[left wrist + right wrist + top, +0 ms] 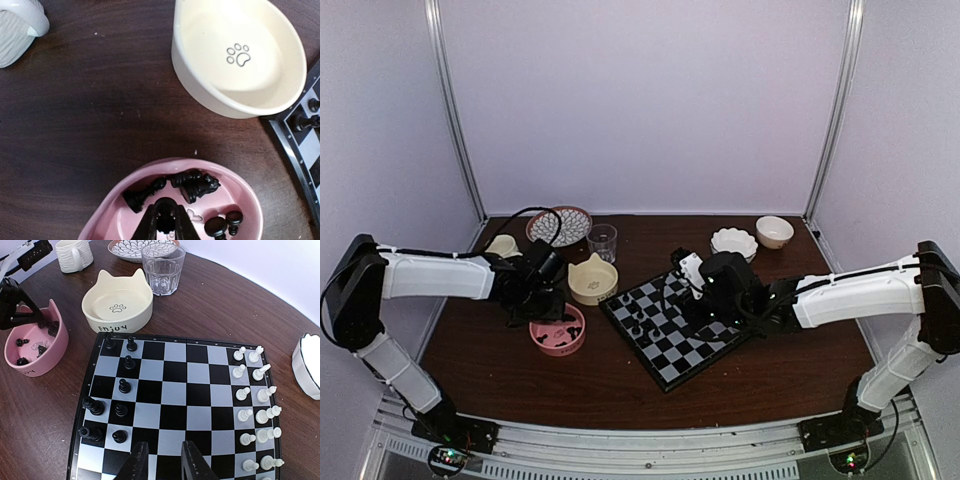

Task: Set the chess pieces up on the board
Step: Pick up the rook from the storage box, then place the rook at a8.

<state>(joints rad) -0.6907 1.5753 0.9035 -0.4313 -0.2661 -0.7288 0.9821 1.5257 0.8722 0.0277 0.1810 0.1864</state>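
The left claw (163, 205) is hanging inside the pink bowl (248, 202) among black chess pieces (195, 182), left of the board (175, 390); its fingers are slightly apart. The right claw (165, 446) is hanging open over the board.

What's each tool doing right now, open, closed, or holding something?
Left tool: down in the pink bowl, fingers slightly apart.
Right tool: open, empty, above the board.
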